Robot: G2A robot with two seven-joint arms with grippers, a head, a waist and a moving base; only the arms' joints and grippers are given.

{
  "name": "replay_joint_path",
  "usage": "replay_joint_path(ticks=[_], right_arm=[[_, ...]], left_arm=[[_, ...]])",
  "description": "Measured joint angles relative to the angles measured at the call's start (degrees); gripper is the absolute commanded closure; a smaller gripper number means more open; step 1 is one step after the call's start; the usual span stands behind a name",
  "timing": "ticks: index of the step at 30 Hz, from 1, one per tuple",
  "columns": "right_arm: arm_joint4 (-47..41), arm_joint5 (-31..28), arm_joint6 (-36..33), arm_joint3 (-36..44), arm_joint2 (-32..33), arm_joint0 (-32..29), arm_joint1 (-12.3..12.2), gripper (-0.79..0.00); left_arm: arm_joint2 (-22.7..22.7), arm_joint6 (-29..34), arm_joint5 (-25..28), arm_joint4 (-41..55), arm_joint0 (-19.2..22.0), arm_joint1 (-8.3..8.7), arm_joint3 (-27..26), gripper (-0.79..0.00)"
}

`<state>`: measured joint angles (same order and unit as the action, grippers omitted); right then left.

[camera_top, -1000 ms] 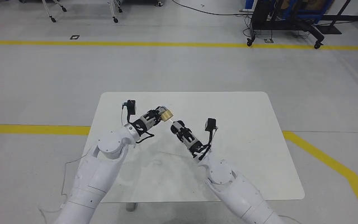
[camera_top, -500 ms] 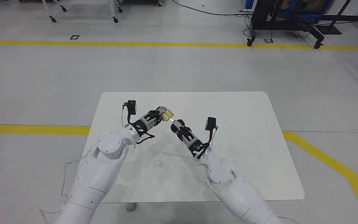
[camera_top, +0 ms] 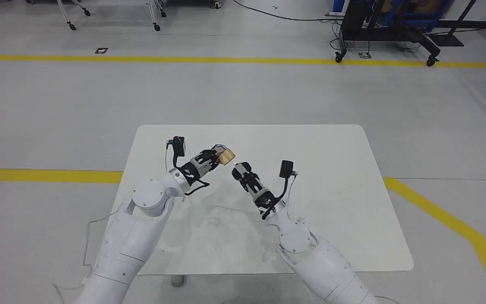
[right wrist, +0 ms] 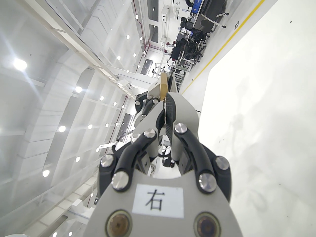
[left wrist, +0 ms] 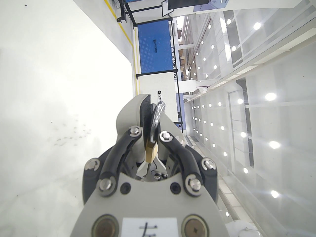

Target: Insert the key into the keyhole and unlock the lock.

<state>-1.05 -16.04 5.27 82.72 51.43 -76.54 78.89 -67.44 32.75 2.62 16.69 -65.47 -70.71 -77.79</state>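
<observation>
A small brass padlock (camera_top: 226, 156) is held above the white table (camera_top: 326, 152), with my left gripper (camera_top: 217, 156) shut on it. In the left wrist view its brass body (left wrist: 151, 152) sits between the fingers and the silver shackle (left wrist: 158, 114) shows near the tips. My right gripper (camera_top: 240, 169) is just beside the lock, shut on a thin silver key (right wrist: 162, 117). The key points at the lock's brass edge (right wrist: 163, 87), right at my right fingertips. Whether the key's tip is inside the keyhole is hidden.
The table has bare white surface on all sides of the two arms, with faint scuff marks (left wrist: 71, 136) near the middle. Yellow floor lines and equipment racks (camera_top: 387, 23) lie well beyond the table.
My right arm has shifted slightly, but its fingertips have stayed in about the same place. The left gripper and the lock have stayed in place.
</observation>
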Motion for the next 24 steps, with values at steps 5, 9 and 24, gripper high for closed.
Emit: replay_joint_path(ticks=[5,9,24], right_arm=[[2.5,0.8,2.0,-0.1,-0.4,0.0,0.4,0.000],[4.2,1.3,3.3,-0.3,-0.9,0.0,0.8,0.000],[11.6,3.3,9.3,-1.1,-2.0,0.0,2.2,0.000]], left_arm=[[0.1,0.0,-0.3,-0.3,0.0,-0.03,-0.1,0.000],[0.1,0.3,-0.6,0.3,0.0,-0.10,0.0,0.000],[0.2,2.4,-2.1,2.3,0.9,-0.30,1.4,0.000]])
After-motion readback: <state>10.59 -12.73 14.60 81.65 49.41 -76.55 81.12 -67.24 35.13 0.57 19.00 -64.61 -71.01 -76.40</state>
